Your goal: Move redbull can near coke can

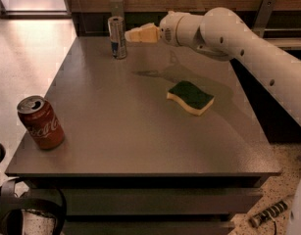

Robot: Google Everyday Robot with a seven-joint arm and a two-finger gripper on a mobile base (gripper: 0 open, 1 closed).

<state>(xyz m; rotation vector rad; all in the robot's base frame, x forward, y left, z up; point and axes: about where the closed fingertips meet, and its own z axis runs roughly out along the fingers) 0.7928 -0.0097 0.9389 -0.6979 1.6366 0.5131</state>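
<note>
The redbull can, slim and silver-blue, stands upright at the far left of the grey table. The coke can, red with white script, stands upright near the table's front left corner. My gripper is at the end of the white arm that reaches in from the right. It hovers just right of the redbull can at about the can's height, a small gap apart, and holds nothing.
A green and yellow sponge lies right of the table's middle. A wooden wall runs behind the table. The floor lies to the left, and a dark cable loop sits at the lower left.
</note>
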